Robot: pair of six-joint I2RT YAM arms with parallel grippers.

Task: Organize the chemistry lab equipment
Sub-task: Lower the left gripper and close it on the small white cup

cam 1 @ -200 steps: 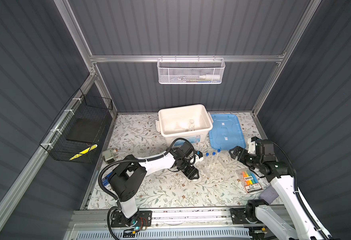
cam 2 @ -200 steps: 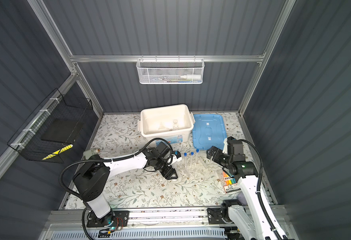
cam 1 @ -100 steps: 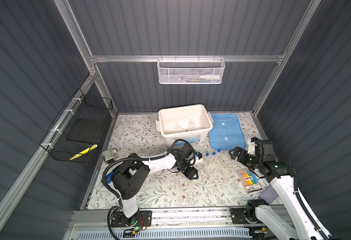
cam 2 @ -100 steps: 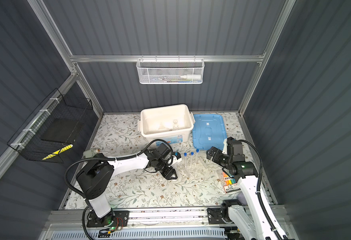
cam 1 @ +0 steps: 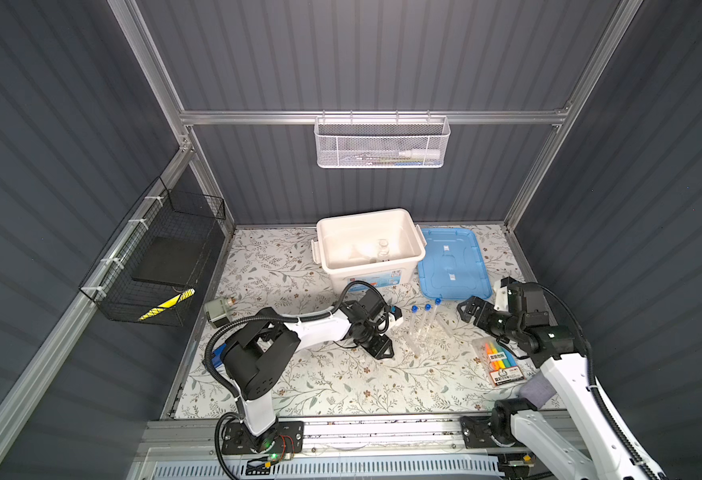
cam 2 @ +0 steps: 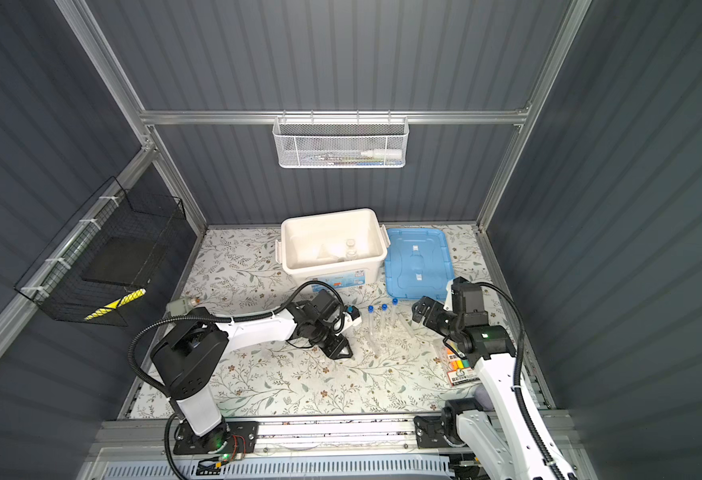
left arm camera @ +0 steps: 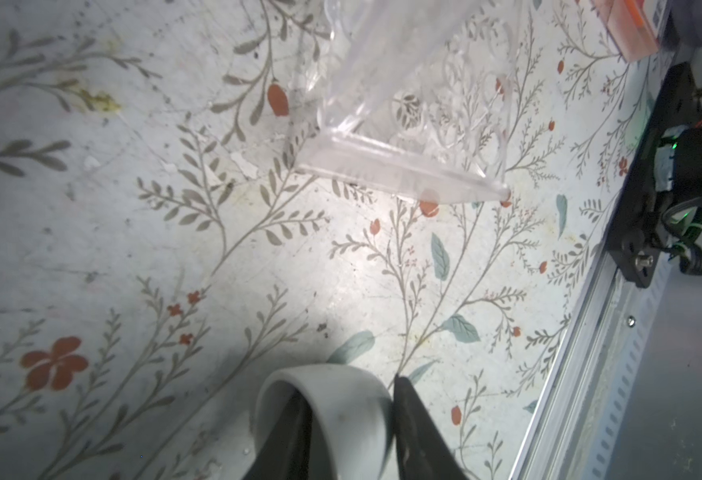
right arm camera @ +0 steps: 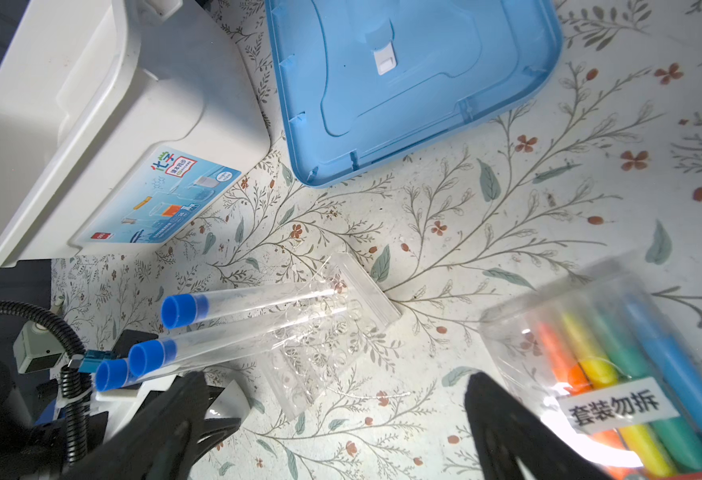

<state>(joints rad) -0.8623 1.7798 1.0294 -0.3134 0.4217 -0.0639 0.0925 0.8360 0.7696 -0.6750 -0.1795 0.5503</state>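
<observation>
My left gripper (left arm camera: 349, 390) is low over the floral mat, closing on the wall of the small white cup (left arm camera: 324, 376): one finger is inside the cup, the other is outside it. In both top views that gripper (cam 1: 379, 347) sits just left of the clear rack (cam 1: 422, 334). The three blue-capped test tubes (cam 1: 427, 309) slant up out of the rack. My right gripper (cam 1: 472, 311) hovers open to the right of the rack, fingers (right arm camera: 503, 419) spread wide over bare mat. A small glass flask (cam 1: 382, 247) stands inside the white bin (cam 1: 418, 239).
A blue lid (cam 1: 451, 262) lies right of the bin. A highlighter pack (cam 1: 499, 359) sits by the right arm. A grey device (cam 1: 218, 309) is at the mat's left edge. A black wire basket (cam 1: 154, 266) hangs on the left wall and a white mesh basket (cam 1: 382, 143) on the back rail.
My left gripper's jaws have closed in on the cup. Both arms have stayed almost where they were.
</observation>
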